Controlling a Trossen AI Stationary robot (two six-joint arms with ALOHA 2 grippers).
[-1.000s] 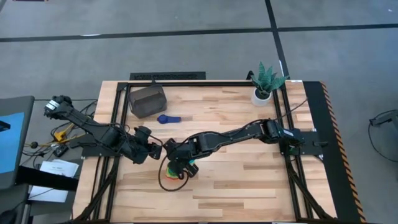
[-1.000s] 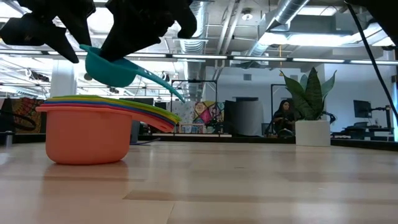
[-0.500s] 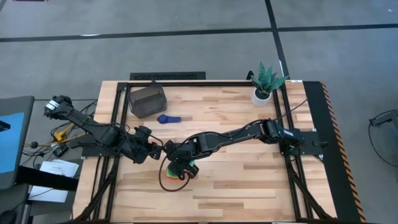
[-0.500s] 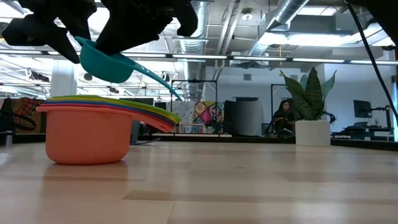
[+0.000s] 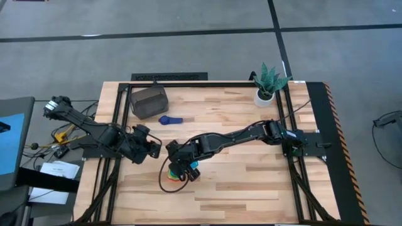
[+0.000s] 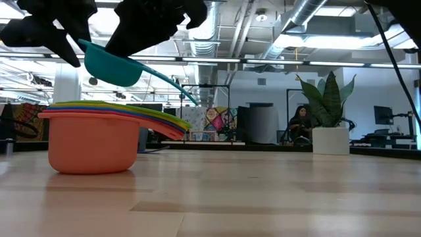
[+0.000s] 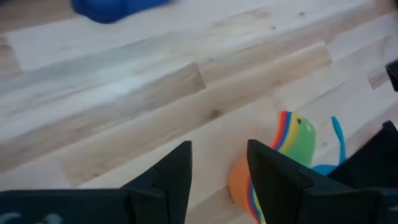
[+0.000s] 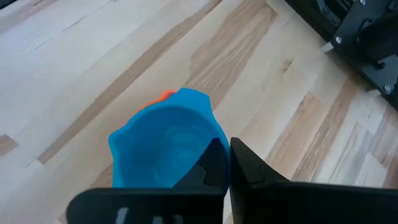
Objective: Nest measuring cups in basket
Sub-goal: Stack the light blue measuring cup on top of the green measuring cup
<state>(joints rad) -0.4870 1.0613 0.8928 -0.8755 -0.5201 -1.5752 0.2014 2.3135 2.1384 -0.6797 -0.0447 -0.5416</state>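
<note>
Low view shows me what overhead hides: right gripper (image 6: 99,49) pinching the light blue cup (image 6: 112,66) above the nested stack (image 6: 99,138); left gripper (image 5: 152,146) empty, open.

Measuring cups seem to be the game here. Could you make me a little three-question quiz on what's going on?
1. True or false: the light blue cup already sits inside the nested stack.
2. Which gripper holds the light blue cup? A) left B) right
3. Fill in: the dark blue cup lies on the table beside the ____.

Key: 1. False; it hangs above the stack. 2. B, the right gripper, shut on it; the left gripper waits open nearby. 3. basket.
</note>
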